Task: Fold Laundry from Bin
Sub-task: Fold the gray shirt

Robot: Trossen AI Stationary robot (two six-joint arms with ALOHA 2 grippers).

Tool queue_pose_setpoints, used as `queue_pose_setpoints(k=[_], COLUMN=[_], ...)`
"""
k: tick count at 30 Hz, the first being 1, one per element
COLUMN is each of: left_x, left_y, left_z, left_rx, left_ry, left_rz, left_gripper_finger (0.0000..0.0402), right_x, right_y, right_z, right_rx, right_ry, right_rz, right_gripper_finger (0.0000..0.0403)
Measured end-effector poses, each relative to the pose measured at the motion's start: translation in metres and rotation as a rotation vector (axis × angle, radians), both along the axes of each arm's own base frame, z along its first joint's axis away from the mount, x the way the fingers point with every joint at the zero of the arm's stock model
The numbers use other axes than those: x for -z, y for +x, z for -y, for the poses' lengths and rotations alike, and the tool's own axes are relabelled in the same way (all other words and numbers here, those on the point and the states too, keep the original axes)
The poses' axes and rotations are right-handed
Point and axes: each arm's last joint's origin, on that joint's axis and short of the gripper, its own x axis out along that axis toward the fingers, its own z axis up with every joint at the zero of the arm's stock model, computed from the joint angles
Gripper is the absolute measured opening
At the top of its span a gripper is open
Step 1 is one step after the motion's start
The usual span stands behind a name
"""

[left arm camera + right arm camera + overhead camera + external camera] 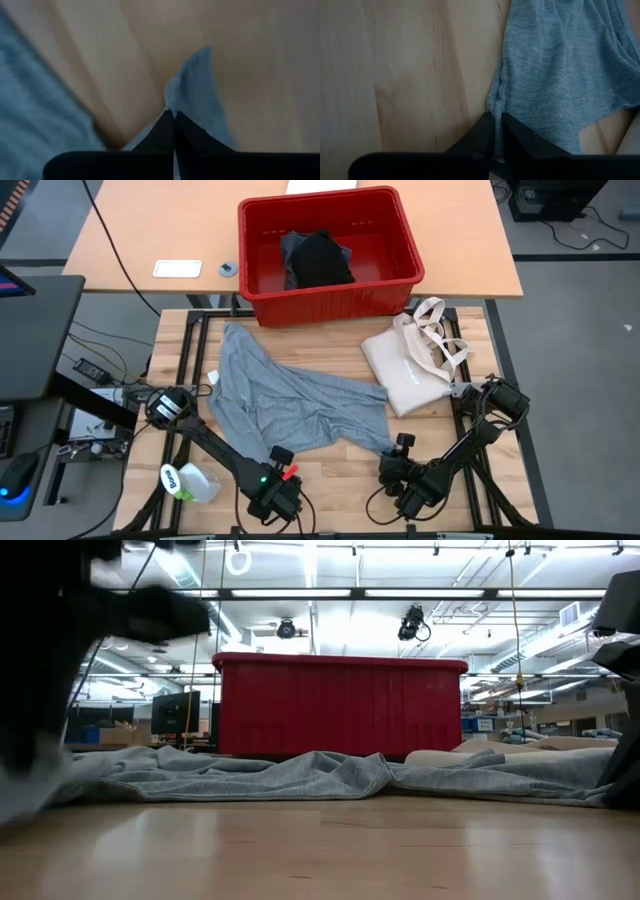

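A light grey T-shirt lies crumpled and partly spread on the wooden table, in front of the red bin. A black garment lies in the bin, and the blue plaid shirt is out of view. My left gripper is shut on the T-shirt's near edge. My right gripper is slightly open at its near right corner. In the low view the T-shirt stretches across the table before the bin. My left gripper pinches a small tip of the T-shirt's near edge between its two shut fingers. That tip shows beyond the fingertips, and the rest of the shirt lies on the table. My right gripper has the T-shirt's hemmed edge at its near right corner between its two slightly open fingers. The cloth beyond the fingertips lies slack on the table.
A cream tote bag lies to the right of the T-shirt, beside the bin. A white object with a green label sits near the left arm's base. A white card and a small roll lie on the far desk.
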Motion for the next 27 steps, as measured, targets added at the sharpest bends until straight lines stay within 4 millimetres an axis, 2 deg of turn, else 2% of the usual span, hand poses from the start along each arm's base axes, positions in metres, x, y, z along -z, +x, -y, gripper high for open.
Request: queue_pose_setpoints(k=[4, 8, 10, 14, 17, 22, 27], left_x=[-0.05, -0.107, -0.131, -0.177, -0.209, -0.245, -0.261], left_y=[-0.002, -0.018, -0.024, -0.044, -0.066, -0.096, -0.12], left_z=[0.007, 0.012, 0.019, 0.034, 0.044, 0.049, 0.046], left_rx=[-0.066, -0.188, -0.22, -0.145, -0.066, -0.01, -0.037], left_ry=[0.014, 0.094, 0.078, -0.022, -0.016, 0.119, 0.183], left_rz=[-0.042, -0.023, 0.073, 0.225, 0.409, 0.747, 0.921], left_gripper_finger=[0.0004, 0.0003, 0.0003, 0.0003, 0.0002, 0.0003, 0.0004], right_x=[-0.005, -0.021, -0.029, -0.045, -0.056, -0.072, -0.072], right_y=[-0.003, -0.015, -0.023, -0.038, -0.047, -0.055, -0.055], right_z=[0.002, 0.002, 0.003, 0.0, -0.003, -0.002, -0.004], right_rx=[0.014, 0.023, 0.039, 0.022, -0.013, -0.041, -0.046], right_ry=[0.022, 0.052, 0.062, 0.112, 0.143, 0.169, 0.217], right_rz=[-0.045, -0.084, -0.108, -0.143, -0.125, -0.092, -0.111], right_gripper_finger=[0.005, 0.005, 0.0048, 0.0043, 0.0042, 0.0051, 0.0071])
